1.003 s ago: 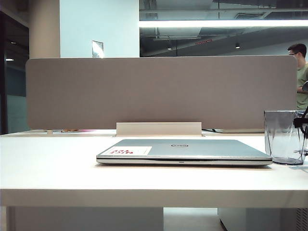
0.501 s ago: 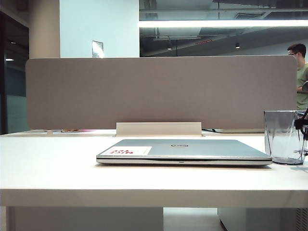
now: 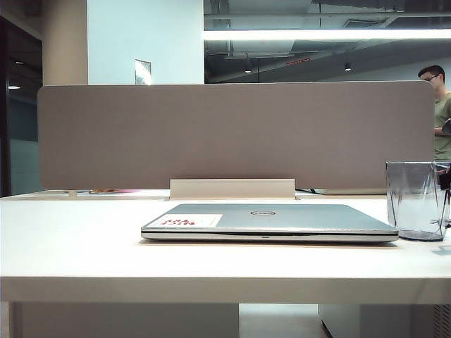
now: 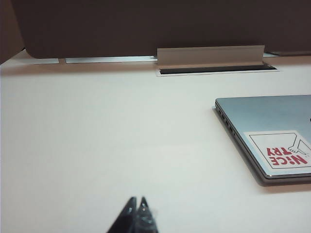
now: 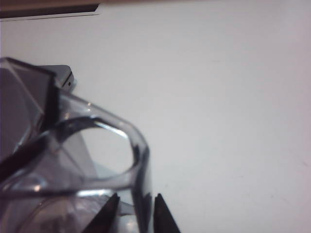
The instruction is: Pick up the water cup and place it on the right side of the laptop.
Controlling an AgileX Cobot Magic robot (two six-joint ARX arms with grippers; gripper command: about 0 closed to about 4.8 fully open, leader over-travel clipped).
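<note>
The water cup (image 3: pixel 416 201), a clear grey-blue faceted tumbler, stands upright on the white table just right of the closed silver laptop (image 3: pixel 268 220). In the right wrist view the cup's rim (image 5: pixel 73 145) fills the near side, with a laptop corner (image 5: pixel 65 76) behind it. My right gripper (image 5: pixel 136 196) is open; its tips are low beside the cup, one seen through its clear wall. Only a dark sliver of it (image 3: pixel 445 179) shows at the exterior view's right edge. My left gripper (image 4: pixel 137 199) is shut and empty over bare table, well away from the laptop (image 4: pixel 272 136).
A grey partition (image 3: pixel 232 134) runs along the back of the table (image 3: pixel 70 239), with a pale cable-slot bracket (image 3: pixel 232 189) at its foot. A person (image 3: pixel 440 105) stands beyond the partition at the far right.
The right gripper's dark fingers are still close beside the cup at the exterior view's right edge. The cup stays upright in the same spot. The laptop has not moved.
</note>
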